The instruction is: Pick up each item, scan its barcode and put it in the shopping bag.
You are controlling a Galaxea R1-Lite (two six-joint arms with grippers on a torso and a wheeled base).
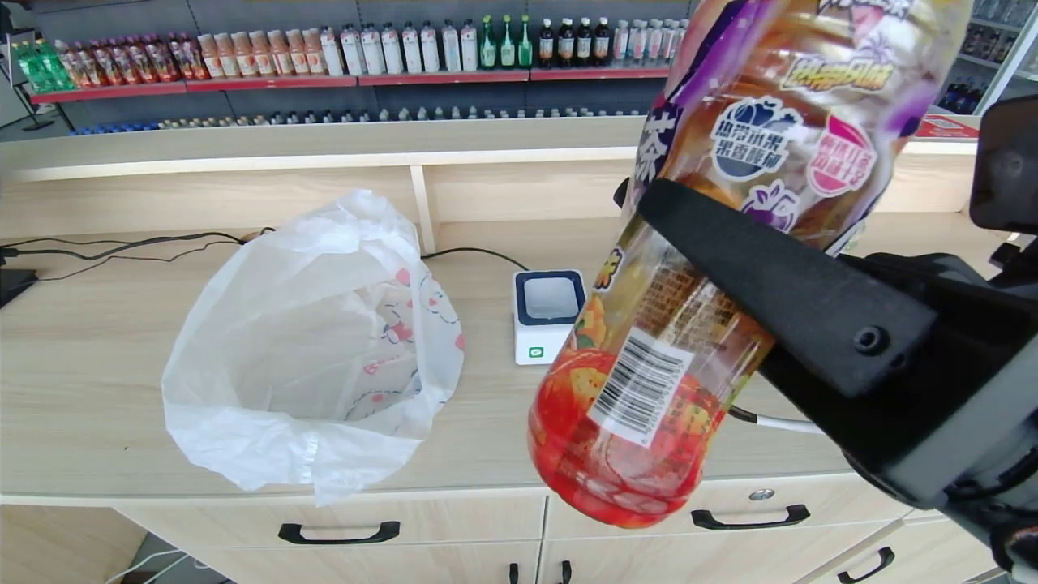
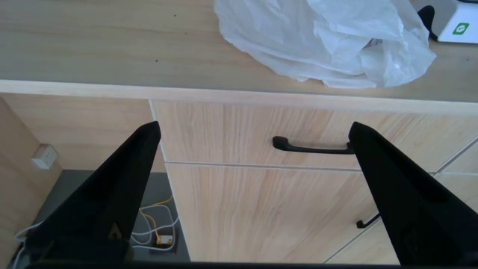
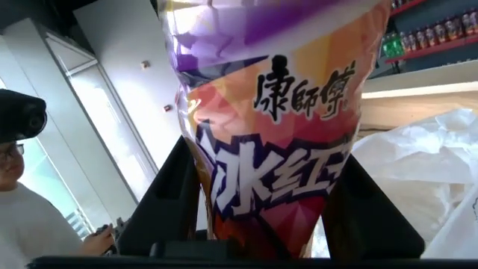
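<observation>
Listing from the head view: bottle (image 1: 649, 405), clear moulded plastic, amber-brown liquid, glossy purple-and-orange wrap with dense print, white barcode panel facing the camera; held tilted, base lowest, raised over the counter (image 1: 81, 365) near the scanner (image 1: 549, 316); clamped by the matte black right end effector (image 1: 673, 227). Shopping bag (image 1: 324, 324), thin translucent white film, pink cartoon print, standing open on pale wood-grain laminate beside the scanner.

Left wrist view: left end effector (image 2: 254, 131), fingers spread apart, gripping nothing, before a drawer front with black handle (image 2: 312, 146); crumpled bag on the counter edge.

Right wrist view: bottle wrap, large bold characters, pinched between both fingers.
</observation>
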